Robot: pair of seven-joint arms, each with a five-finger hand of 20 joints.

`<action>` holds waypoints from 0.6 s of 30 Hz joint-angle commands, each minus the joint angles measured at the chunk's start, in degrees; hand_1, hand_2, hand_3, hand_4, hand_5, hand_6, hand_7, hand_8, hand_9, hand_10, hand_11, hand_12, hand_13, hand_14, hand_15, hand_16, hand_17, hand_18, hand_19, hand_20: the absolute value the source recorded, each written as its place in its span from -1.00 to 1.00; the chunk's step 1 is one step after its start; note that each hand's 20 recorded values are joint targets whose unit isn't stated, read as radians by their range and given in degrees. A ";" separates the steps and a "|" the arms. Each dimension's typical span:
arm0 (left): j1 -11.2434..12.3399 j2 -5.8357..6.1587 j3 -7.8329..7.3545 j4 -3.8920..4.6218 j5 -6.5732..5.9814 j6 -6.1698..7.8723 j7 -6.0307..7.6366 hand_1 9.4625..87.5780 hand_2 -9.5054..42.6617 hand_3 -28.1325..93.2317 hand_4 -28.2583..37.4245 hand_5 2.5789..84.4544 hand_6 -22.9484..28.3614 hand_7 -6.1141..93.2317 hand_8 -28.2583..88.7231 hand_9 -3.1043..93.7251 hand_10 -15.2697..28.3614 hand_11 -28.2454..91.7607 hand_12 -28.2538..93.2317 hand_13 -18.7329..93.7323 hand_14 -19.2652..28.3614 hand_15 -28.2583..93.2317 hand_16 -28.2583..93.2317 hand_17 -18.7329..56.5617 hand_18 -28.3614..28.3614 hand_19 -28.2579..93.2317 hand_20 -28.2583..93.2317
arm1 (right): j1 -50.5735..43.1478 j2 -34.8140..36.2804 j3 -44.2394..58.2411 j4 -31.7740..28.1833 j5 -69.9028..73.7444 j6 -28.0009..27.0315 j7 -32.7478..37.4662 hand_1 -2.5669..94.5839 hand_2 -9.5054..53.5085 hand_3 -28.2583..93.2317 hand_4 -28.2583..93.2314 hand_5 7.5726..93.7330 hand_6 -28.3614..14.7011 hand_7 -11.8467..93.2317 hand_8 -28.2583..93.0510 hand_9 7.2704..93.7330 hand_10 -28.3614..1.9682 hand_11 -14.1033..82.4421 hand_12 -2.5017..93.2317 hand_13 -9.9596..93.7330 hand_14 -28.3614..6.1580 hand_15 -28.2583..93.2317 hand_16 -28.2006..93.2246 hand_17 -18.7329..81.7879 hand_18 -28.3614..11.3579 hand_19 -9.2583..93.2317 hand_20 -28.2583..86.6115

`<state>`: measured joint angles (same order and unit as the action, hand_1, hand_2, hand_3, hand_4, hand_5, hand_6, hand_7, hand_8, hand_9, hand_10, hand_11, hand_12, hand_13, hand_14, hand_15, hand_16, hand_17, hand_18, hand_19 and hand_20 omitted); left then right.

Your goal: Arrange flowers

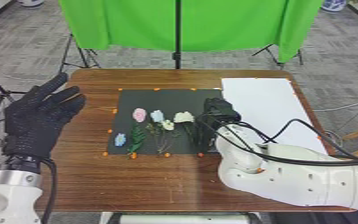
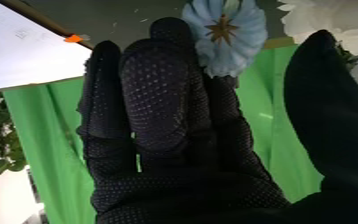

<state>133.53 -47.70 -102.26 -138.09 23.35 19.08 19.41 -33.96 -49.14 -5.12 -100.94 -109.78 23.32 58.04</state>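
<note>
Your right hand (image 1: 218, 111) is over the three o'clock side of the dark mat (image 1: 184, 94), which lies on the brown table (image 1: 149, 182). In the right wrist view, its fingers are close together and mostly straight, one bent a little, with the thumb standing well apart. A blue blossom with a brown centre (image 2: 238, 47) is right by the fingertips, partly behind them — you can't tell whether they touch its stem. White petals (image 2: 340, 22) are near the thumb tip.

On the mat, you have a pink flower (image 1: 140, 115) at ten o'clock, a light blue flower (image 1: 157, 116) at eleven and a white flower (image 1: 183, 117) at two, with a small cream flower (image 1: 167, 125) near the middle. Their leaves and stems run toward six. A small blue flower (image 1: 119, 139) is at eight, near the mat's edge.

Your left hand (image 1: 35, 117) is raised at the table's nine o'clock side, fingers relaxed and apart, holding nothing. The white sheet (image 1: 260, 102) lies at three o'clock from the mat, and the green curtain (image 1: 140, 25) hangs beyond the table at twelve.
</note>
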 commanded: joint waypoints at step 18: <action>-0.61 -0.98 0.26 0.92 0.89 0.41 -3.17 -0.64 -0.33 0.78 -0.85 -0.11 0.32 -0.50 -0.71 -0.18 0.69 0.01 -0.35 -0.19 1.00 0.40 -0.72 -0.66 0.91 0.49 -0.16 | -1.21 2.26 1.07 -3.12 -1.94 3.28 0.59 -0.42 -0.78 0.79 -0.89 0.33 0.01 -0.43 -0.74 0.39 -0.36 -0.10 -0.62 0.60 0.15 0.66 -0.30 0.18 -0.67 1.00 -0.52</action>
<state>133.38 -47.87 -102.40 -137.82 23.72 19.30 17.79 -35.62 -47.18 -4.48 -103.64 -110.22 24.25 58.29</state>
